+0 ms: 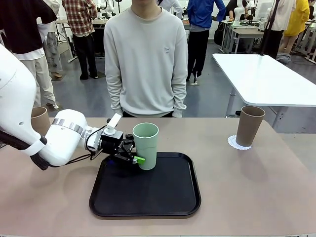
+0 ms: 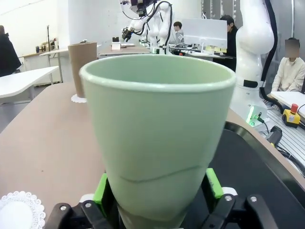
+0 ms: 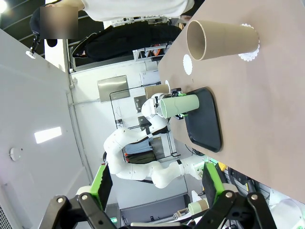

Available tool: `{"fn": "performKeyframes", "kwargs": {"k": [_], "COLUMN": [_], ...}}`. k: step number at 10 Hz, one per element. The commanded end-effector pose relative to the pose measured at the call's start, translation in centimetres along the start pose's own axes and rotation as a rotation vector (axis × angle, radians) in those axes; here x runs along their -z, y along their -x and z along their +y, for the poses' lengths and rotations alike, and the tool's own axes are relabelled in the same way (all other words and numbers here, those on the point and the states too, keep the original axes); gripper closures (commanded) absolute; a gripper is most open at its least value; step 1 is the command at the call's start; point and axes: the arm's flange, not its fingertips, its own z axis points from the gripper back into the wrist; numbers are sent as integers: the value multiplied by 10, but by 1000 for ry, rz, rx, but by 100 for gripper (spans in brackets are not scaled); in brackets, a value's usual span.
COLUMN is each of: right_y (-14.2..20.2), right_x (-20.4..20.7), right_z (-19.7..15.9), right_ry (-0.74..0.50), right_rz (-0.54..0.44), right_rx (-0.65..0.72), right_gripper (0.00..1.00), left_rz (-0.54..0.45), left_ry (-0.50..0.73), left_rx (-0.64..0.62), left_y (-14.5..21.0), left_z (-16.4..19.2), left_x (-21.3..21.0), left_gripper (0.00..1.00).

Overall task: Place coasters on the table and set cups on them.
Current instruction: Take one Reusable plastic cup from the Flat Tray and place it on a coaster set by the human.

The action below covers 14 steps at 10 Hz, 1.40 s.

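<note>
In the front view, left of centre, the left gripper [image 1: 132, 154] is clamped on the upright green cup [image 1: 146, 145] at the black tray's [image 1: 148, 205] back edge, mouth up. Its wrist view adds an empty coaster [image 2: 19, 211] at the lower left corner. The right gripper [image 3: 157, 191] stands with jaws apart, well away from a sideways-looking brown cup [image 3: 221, 39] on its coaster [image 3: 250, 51].

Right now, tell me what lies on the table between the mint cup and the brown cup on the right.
In the front view, between the mint green cup and the brown cup lie the black tray's right rim, then bare table.
</note>
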Motion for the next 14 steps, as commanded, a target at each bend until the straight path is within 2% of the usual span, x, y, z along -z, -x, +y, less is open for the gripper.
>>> {"fn": "performKeyframes", "kwargs": {"k": [1,2,4,5,6,7,9,10,12,14], "right_y": [0,0,0,0,0,0,0,0,0,0], "right_x": [1,1,1,1,1,1,1,1,1,1], "right_z": [1,1,1,1,1,1,1,1,1,1], "right_ry": [-16,-16,-16,-16,-16,-16,-16,-16,-16,-16], "right_rz": [-6,-6,-6,-6,-6,-6,-6,-6,-6,-6], "right_rx": [5,5,5,5,5,5,5,5,5,5], "right_gripper": [0,0,0,0,0,0,0,0,0,0], "left_rz": [-43,-49,-54,-15,14,40,41,43,23,37], "left_ry": [12,16,16,11,-21,-20,-65,-83,-72,-40], "left_rx": [11,15,28,4,-73,-97,-130,-100,-59,-84], "left_y": [-4,-8,-17,-24,-48,-83,-154,-179,-203,-189], "left_z": [3,0,-3,-10,-23,-39,-67,-75,-88,-74], "left_x": [4,0,-5,-4,1,5,11,13,12,12], "left_gripper": [58,100,100,76,76,76,76,76,76,76]}}
